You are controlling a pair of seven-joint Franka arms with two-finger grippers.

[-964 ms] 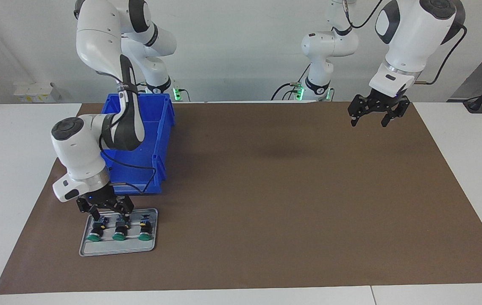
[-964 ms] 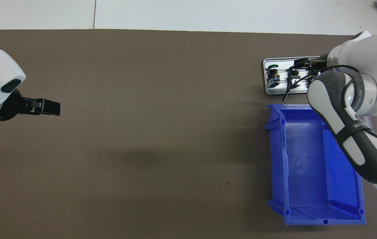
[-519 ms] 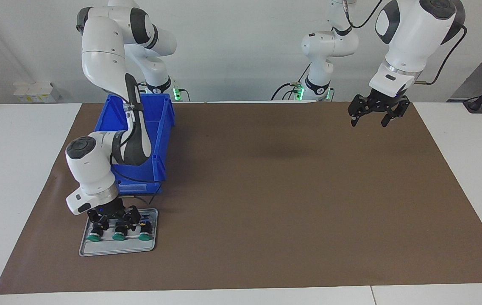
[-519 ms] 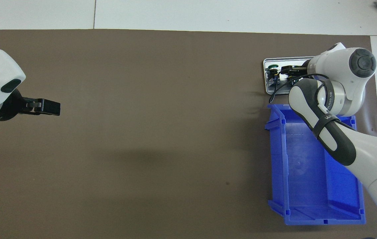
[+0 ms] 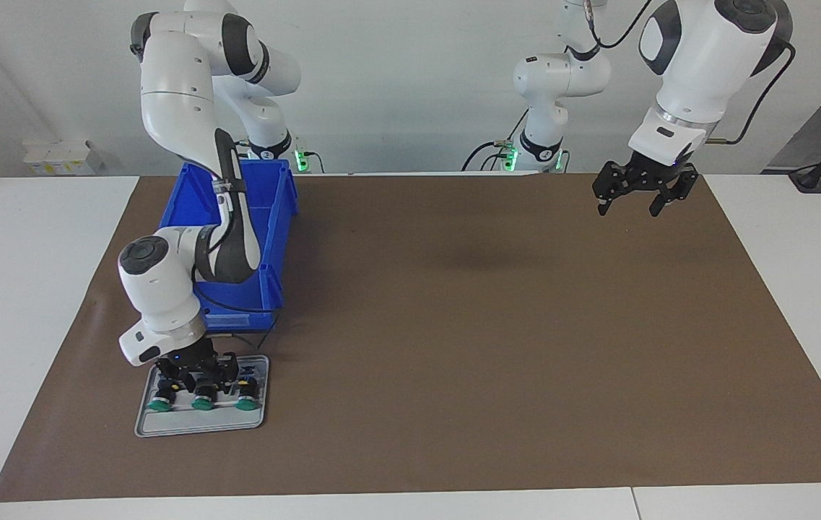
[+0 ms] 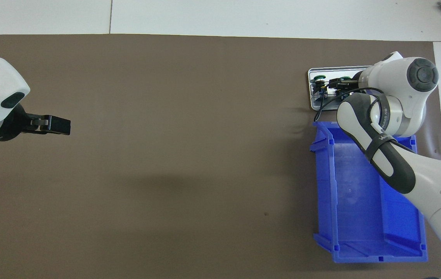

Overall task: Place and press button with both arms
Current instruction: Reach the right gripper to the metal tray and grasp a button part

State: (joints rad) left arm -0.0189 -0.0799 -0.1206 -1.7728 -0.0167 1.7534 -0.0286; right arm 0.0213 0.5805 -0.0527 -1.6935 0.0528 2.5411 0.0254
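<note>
Pick step: right gripper [image 5: 202, 377] down on tray [image 5: 164, 422] among 3 buttons, over middle button [image 5: 202, 399], grip there unreadable; left gripper [image 5: 635, 192] waiting wide over mat [image 5: 489, 325]; next likely: confirm hold, lift clear of neighbours.

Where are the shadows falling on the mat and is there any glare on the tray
Facing view: a soft dark patch on the mat mid-table, and shade beside the bin; the tray looks evenly grey. Overhead view: a broad faint band of shadow crosses the mat nearer the robots; the tray's rim shines bright.
</note>
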